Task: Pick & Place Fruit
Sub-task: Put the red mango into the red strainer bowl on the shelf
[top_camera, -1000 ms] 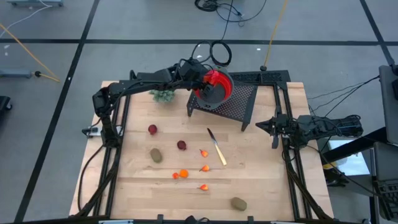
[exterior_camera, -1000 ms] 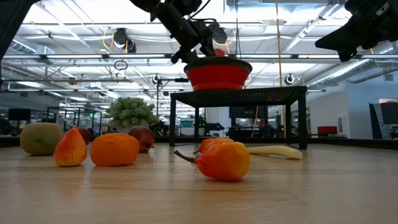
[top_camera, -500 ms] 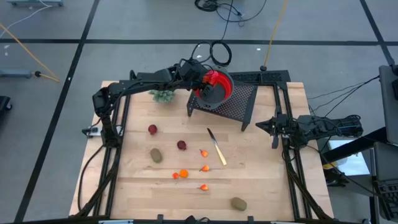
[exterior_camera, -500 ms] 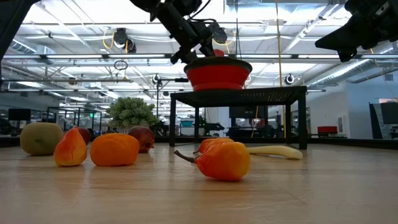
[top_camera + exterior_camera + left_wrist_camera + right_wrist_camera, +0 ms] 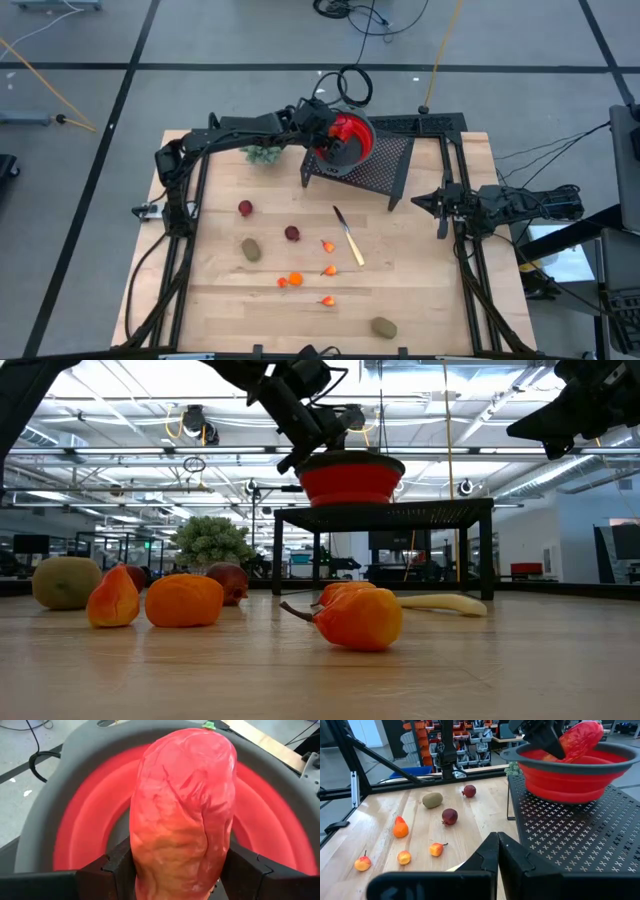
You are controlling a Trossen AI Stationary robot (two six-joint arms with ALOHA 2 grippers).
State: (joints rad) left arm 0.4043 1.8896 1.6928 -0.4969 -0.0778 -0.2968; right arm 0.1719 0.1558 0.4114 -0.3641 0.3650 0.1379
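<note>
Fruit (image 5: 182, 815): gripped in left claw (image 5: 180, 870), long axis pointing ahead into bowl (image 5: 80, 815), directly over it.
Right claw (image 5: 496, 851): shut, empty, parked aside.

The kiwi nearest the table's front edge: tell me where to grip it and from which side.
Grip the kiwi across its short middle, coming straight down from above. It is a rounded oval lying flat on the table, long axis running roughly left-right, with open wood all around, so the gripper's fingers should fit on either long flank without nudging anything.
</note>
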